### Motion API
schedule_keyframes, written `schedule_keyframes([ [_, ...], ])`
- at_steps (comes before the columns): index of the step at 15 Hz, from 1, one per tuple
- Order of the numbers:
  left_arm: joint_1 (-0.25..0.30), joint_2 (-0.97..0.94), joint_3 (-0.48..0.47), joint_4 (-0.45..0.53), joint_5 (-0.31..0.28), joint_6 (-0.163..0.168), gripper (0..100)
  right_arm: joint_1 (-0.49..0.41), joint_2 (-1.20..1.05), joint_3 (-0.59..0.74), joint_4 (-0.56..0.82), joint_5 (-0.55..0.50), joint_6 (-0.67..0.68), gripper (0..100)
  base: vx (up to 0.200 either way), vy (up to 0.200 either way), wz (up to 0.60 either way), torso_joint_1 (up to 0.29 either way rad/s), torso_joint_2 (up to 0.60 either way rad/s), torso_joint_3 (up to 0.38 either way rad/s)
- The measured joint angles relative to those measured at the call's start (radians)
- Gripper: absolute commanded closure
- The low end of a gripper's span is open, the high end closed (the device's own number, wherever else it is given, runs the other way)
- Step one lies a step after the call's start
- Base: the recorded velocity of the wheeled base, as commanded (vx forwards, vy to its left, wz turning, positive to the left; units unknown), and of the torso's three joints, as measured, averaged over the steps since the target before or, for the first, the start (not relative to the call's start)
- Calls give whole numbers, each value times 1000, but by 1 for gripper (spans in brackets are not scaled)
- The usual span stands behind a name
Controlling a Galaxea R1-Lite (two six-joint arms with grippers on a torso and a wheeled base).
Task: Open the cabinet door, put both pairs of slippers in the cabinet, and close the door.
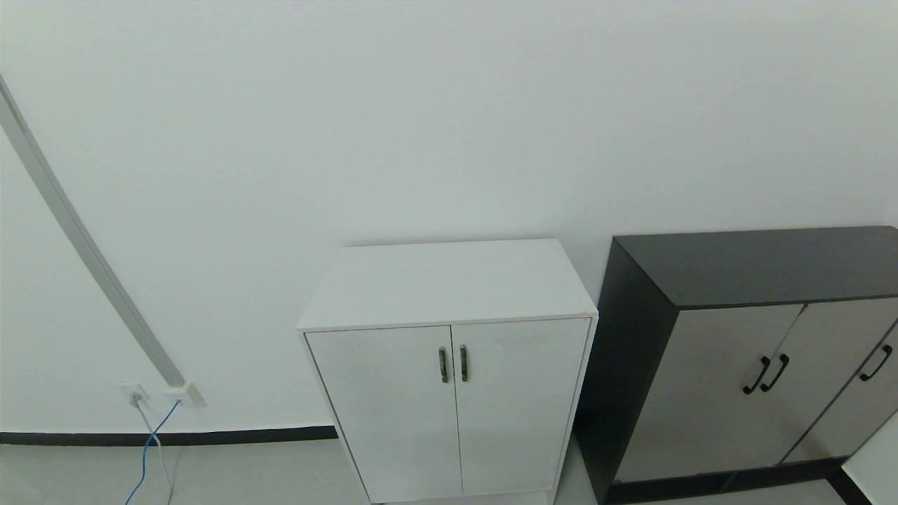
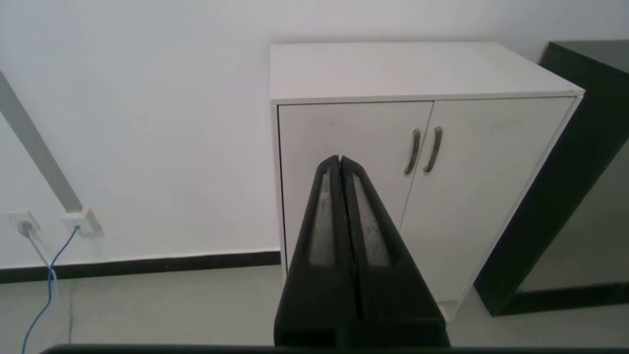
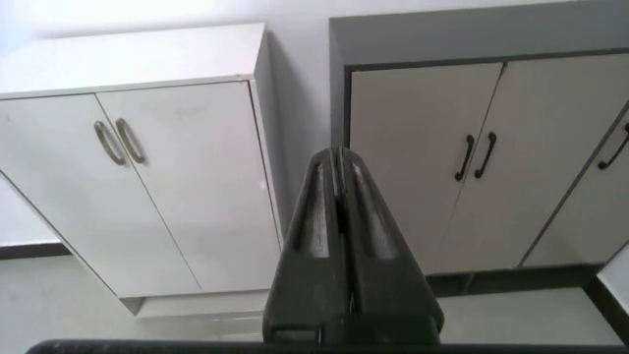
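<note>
the white cabinet (image 1: 449, 284) stands shut, its two handles (image 1: 453, 363) open to reach from 6 o'clock. a black cabinet (image 1: 736, 266) stands just beside it at 3 o'clock; at 9 o'clock bare floor (image 1: 266, 477) runs to the cables (image 1: 147, 443).

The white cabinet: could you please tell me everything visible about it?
The white cabinet is a unit of glossy white board with a flat top. Its two doors are both shut and meet at the middle, where two dark upright bar handles sit side by side. It stands upright on the pale floor, its back against the white wall, close beside the black cabinet on the robot's right; whether they touch is unclear.
</note>
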Motion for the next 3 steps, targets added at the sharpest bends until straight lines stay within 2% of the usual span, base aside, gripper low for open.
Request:
schedule_keyframes([
  [3, 0, 0, 0, 0, 0, 0, 100, 0, 0, 0, 0, 0, 0, 100, 0, 0, 0, 0, 0, 0],
])
